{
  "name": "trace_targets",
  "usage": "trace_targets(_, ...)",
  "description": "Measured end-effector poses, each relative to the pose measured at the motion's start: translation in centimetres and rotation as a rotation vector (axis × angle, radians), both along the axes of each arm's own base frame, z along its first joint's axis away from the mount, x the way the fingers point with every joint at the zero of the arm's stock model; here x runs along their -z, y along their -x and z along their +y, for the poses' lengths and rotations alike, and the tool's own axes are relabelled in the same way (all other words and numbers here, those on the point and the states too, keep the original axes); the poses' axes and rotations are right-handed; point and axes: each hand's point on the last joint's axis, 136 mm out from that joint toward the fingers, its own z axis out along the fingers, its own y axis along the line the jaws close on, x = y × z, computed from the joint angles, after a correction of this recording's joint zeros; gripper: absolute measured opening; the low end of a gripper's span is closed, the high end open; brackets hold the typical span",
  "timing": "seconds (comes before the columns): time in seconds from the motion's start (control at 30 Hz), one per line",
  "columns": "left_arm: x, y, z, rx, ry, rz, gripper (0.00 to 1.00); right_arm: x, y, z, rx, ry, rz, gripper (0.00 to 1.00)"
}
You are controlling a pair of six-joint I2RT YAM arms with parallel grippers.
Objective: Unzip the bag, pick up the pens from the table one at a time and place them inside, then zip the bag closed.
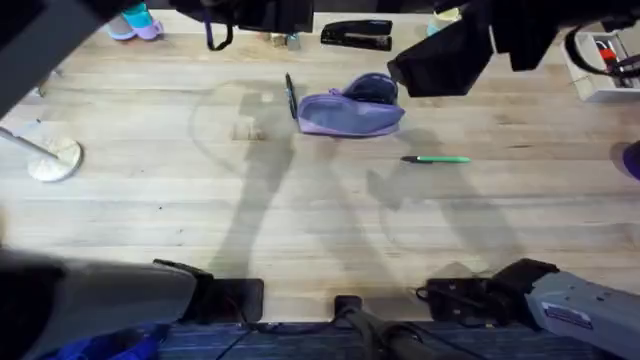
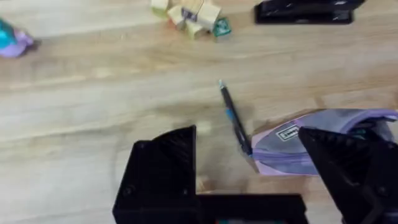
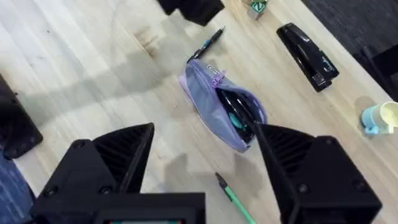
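The lavender bag (image 1: 350,113) lies at the table's (image 1: 200,210) far middle, its zipper open on a dark gap (image 3: 236,115) at its right end. A dark pen (image 1: 291,97) rests against the bag's left end. The green pen (image 1: 436,159) lies alone, nearer and to the right. My left gripper (image 2: 249,134) hovers open above the dark pen (image 2: 233,118) and the bag's left end (image 2: 311,146), holding nothing. Also raised and open with nothing in it, my right gripper (image 3: 205,130) hangs over the bag (image 3: 208,102), with the green pen (image 3: 235,198) near its fingers.
A black stapler (image 1: 357,36) and small wooden blocks (image 2: 189,12) sit behind the bag. A white box of markers (image 1: 600,65) stands at the far right. A round white base (image 1: 50,158) is at the left. A pale cup (image 3: 380,118) stands past the stapler.
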Motion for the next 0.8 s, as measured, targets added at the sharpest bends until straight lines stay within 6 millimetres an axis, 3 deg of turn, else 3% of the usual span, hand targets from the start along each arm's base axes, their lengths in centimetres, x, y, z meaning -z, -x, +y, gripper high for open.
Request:
trace_targets(0.2,3.1,-1.8,-0.5,-0.072,0.026,0.093,0.995,0.0,0.0,0.0,0.000,0.000,0.000,0.997)
trace_targets(0.8,11.5,-3.4,-0.9,-0.263,0.096,0.269,0.995,0.0,0.0,0.0,0.001,0.000,0.002,0.996)
